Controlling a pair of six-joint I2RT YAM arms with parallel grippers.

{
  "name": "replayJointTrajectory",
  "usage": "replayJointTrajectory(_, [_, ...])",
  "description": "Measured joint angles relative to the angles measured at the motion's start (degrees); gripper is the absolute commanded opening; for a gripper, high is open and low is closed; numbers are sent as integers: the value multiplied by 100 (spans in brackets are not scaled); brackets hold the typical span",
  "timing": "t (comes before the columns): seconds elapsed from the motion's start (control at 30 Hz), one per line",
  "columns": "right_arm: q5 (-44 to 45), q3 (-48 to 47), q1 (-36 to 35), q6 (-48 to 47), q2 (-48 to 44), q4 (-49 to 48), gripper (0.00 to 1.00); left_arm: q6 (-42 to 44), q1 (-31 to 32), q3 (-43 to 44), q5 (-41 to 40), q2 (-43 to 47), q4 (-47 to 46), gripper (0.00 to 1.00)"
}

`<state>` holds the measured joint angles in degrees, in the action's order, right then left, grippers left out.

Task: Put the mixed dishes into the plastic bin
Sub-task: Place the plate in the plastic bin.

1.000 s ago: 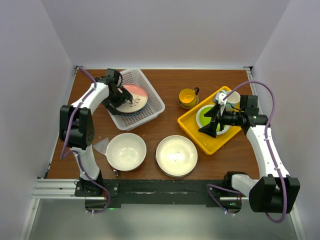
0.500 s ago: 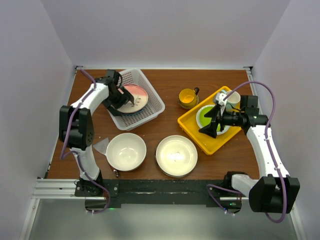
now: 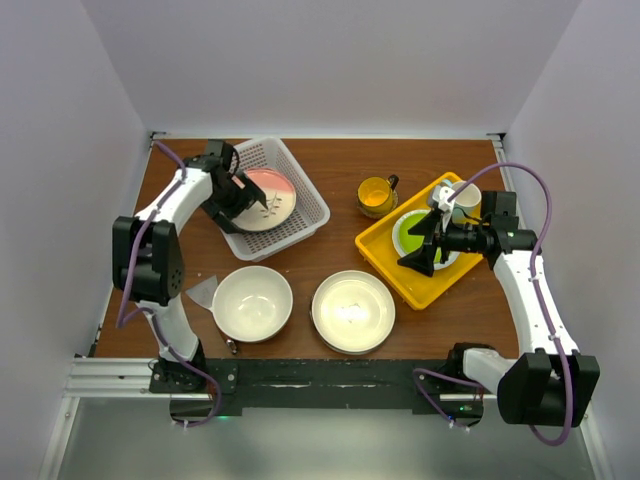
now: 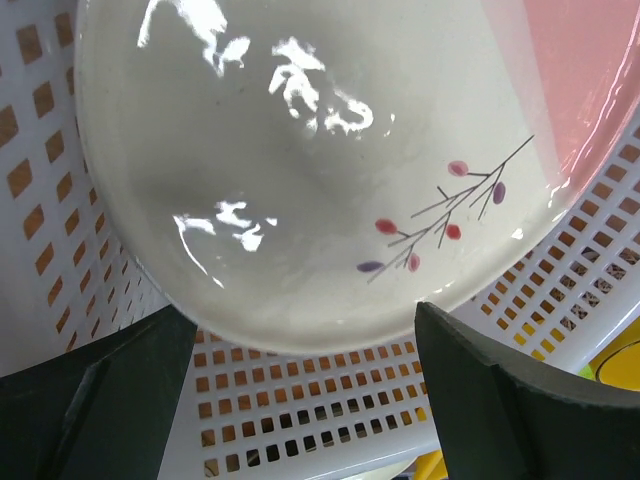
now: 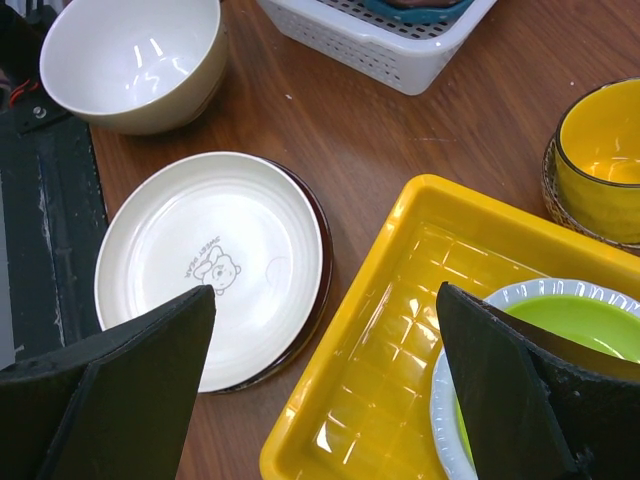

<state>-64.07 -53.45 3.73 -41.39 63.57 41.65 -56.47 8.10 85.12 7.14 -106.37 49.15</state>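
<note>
While the left fingers (image 4: 520, 400) and right fingers (image 5: 110, 390) hang wide apart with a plate (image 3: 268, 196) in the bin (image 3: 312, 203), we'd grab the bowls (image 3: 252, 303) on the surface (image 3: 330, 250) by their rims, since they look glazed, slick and chippy.

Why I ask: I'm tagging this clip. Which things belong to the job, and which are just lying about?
Job: plastic bin, cream-pink plate, large cream bowl, dark red-rimmed bowl, yellow mug, lime-green plate, white cup.
Lying about: yellow tray.
</note>
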Motion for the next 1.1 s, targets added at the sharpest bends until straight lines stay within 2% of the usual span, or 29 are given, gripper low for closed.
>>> replayJointTrajectory(0.5, [0, -2, 17, -35, 2, 76, 96, -94, 4, -254, 313, 74, -426, 94])
replayJointTrajectory(0.77, [0, -24, 48, -109, 2, 114, 96, 179, 4, -284, 483, 162, -767, 91])
replayJointTrajectory(0.9, [0, -31, 52, -170, 0, 144, 96, 520, 4, -610, 640, 595, -1204, 91])
replayJointTrajectory(1.1, [0, -33, 103, -326, -107, 221, 97, 1351, 0, -1543, 1097, 1834, -2299, 92])
